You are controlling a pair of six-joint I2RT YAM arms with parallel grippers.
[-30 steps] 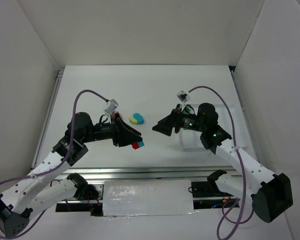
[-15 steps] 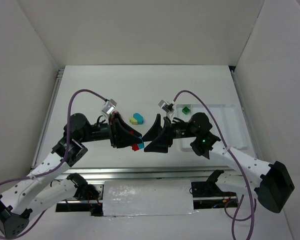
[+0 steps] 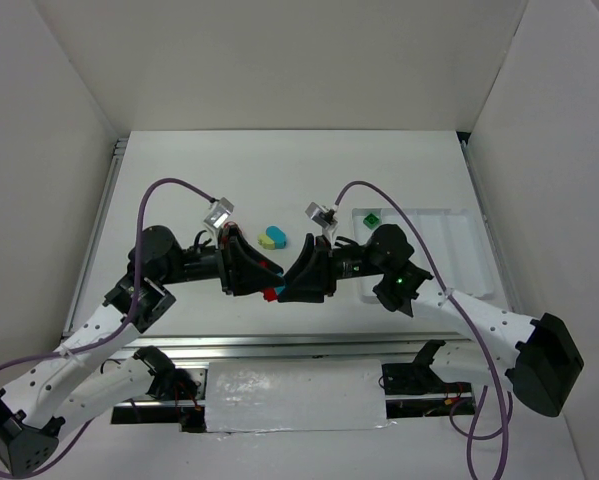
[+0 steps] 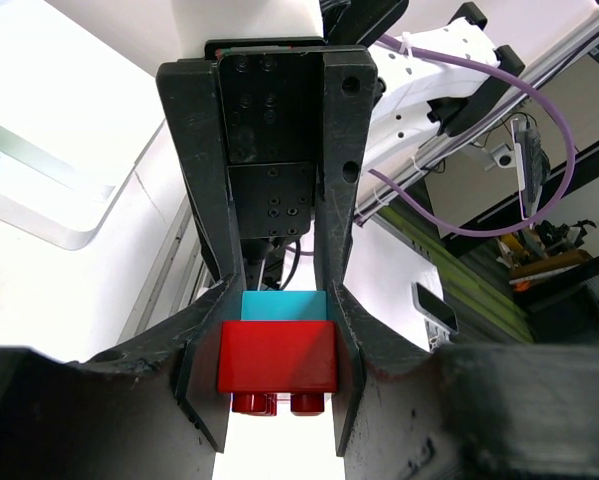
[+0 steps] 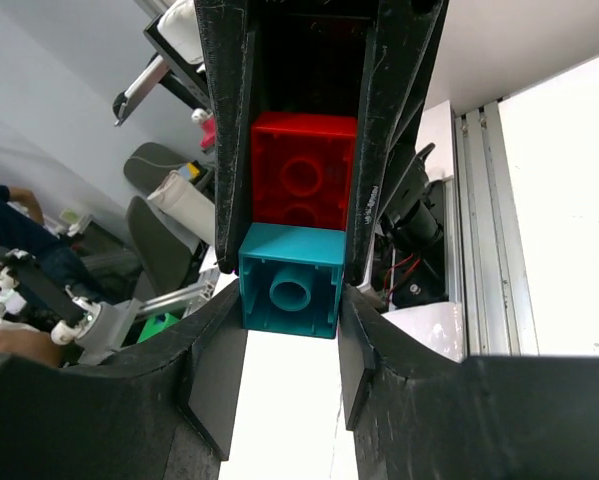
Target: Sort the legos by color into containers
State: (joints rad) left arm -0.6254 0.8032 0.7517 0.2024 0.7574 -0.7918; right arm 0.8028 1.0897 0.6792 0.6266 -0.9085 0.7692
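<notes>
Nearest, the two arms rise from their bases at the front edge of the desk (image 3: pixel 179 170) and bend inward. Their tips meet nose to nose over the front middle of it.

The left gripper (image 3: pixel 263 283) is pinching a red lego (image 3: pixel 270 294). In the left wrist view its fingers (image 4: pixel 201 390) press on both side faces of the brick, and two studs show at the brick's lower edge. A teal lego (image 5: pixel 290 282) is joined to the side of the red lego that faces away from the left arm, so the two make one short stack between the arms.

The right gripper (image 3: pixel 291 287) is closed on that teal lego. In the right wrist view its fingertips (image 5: pixel 219 380) lie against both sides of the brick, whose hollow underside faces the camera. The stack hangs well above the desk.

Farther back, just beyond the grippers, a pale yellow lego (image 3: pixel 267 241) and a second teal lego (image 3: pixel 278 235) lie touching each other on the desk.

To the right, partly behind the right arm, sits the white tray (image 3: pixel 461 250). One green lego (image 3: pixel 371 218) lies in its far corner, on the side toward the middle of the desk.
</notes>
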